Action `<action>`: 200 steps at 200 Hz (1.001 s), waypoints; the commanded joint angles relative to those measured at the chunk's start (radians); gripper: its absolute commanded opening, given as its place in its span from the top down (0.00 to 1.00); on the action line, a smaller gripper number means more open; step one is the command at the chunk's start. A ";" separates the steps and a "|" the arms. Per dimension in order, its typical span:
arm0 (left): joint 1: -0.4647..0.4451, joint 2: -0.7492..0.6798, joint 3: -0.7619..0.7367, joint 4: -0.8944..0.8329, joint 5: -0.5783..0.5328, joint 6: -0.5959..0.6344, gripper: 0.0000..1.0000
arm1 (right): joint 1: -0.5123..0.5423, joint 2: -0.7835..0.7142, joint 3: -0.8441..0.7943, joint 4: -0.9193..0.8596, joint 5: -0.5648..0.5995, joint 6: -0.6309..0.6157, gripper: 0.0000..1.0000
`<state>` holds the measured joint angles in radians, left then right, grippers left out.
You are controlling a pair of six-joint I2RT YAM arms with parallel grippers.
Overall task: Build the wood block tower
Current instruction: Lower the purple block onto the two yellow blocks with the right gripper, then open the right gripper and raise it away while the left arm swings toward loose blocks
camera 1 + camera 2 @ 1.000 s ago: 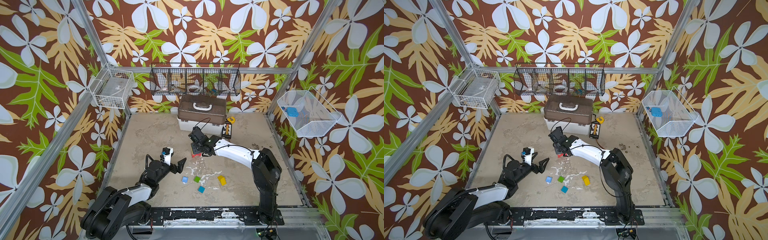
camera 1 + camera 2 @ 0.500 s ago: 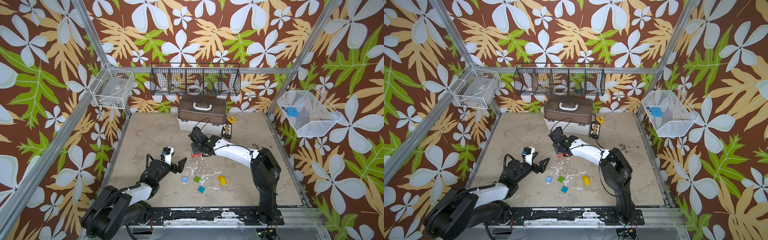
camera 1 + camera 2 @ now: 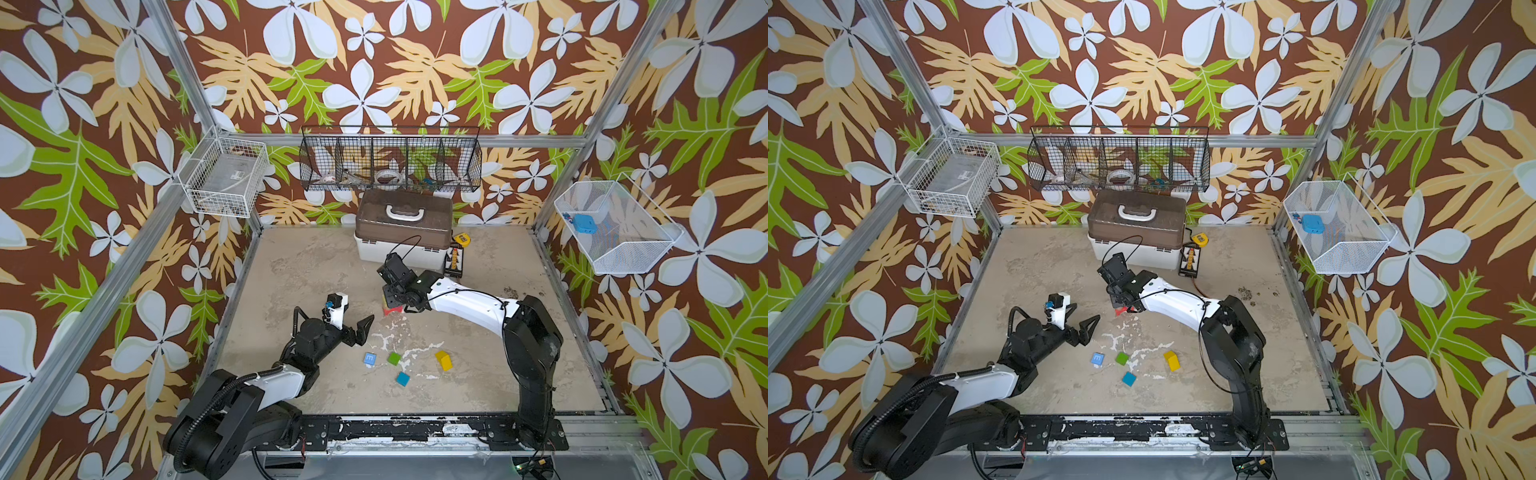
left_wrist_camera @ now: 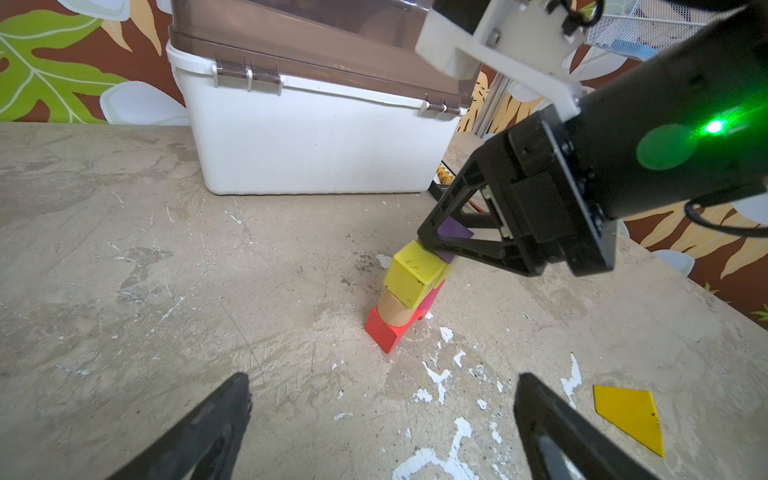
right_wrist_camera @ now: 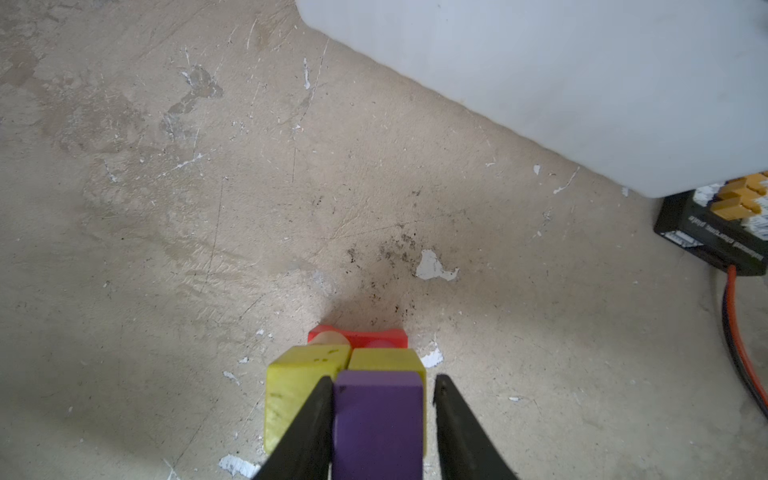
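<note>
Left end effector [image 4: 384, 380] released, right end effector [image 5: 384, 379] released, four loose blocks [image 3: 394, 358], one tower [image 4: 411, 278]

We see a scuffed beige surface [image 3: 316, 266] walled by floral wallpaper [image 3: 374, 62]. At its far edge stands a white box [image 3: 368, 251] with a brown translucent lid [image 3: 432, 220] and a white handle [image 3: 401, 212]. Just beside the box lie a yellow tape measure [image 3: 460, 239] and a black board [image 5: 715, 232] with yellow connectors, a red and black cable [image 5: 744, 365] running from it. Above the box hangs a black wire basket [image 3: 390, 164]; a white wire basket [image 3: 220, 199] is on the left wall, and a white mesh basket [image 3: 623, 253] holding a blue item [image 3: 584, 223] on the right.
</note>
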<state>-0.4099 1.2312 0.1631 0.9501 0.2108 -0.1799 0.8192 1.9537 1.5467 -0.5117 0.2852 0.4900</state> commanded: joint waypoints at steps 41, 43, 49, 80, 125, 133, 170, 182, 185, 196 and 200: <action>-0.003 0.008 0.012 -0.004 0.007 0.010 0.00 | 0.000 -0.012 0.000 -0.012 0.015 -0.004 0.58; -0.003 0.007 0.011 -0.004 0.008 0.008 0.00 | 0.000 -0.012 0.000 -0.013 0.015 -0.004 0.58; -0.003 0.008 0.011 -0.004 0.008 0.008 0.00 | 0.000 -0.011 0.000 -0.012 0.016 -0.004 0.58; -0.004 0.010 0.013 -0.005 0.007 0.009 0.00 | 0.000 -0.010 0.000 -0.013 0.017 -0.004 0.58; -0.005 0.015 0.018 -0.010 0.007 0.010 0.00 | -0.002 -0.012 -0.002 -0.015 0.019 -0.005 0.58; -0.004 0.016 0.018 -0.012 0.007 0.010 0.00 | -0.002 -0.013 -0.002 -0.013 0.020 -0.005 0.58; -0.006 0.022 0.024 -0.017 0.008 0.010 0.00 | -0.002 -0.010 0.000 -0.015 0.021 -0.005 0.59; -0.006 0.025 0.026 -0.020 0.009 0.010 0.00 | -0.002 -0.012 -0.001 -0.014 0.017 -0.005 0.59; -0.006 0.025 0.028 -0.022 0.009 0.011 0.00 | -0.002 -0.012 0.000 -0.014 0.016 -0.005 0.59; -0.006 0.028 0.029 -0.022 0.009 0.011 0.00 | -0.003 -0.012 0.000 -0.013 0.016 -0.005 0.58; -0.006 0.028 0.030 -0.023 0.009 0.011 0.00 | -0.003 -0.012 0.000 -0.013 0.016 -0.005 0.58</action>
<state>-0.4145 1.2549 0.1848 0.9215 0.2108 -0.1776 0.8169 1.9518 1.5448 -0.5121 0.2886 0.4892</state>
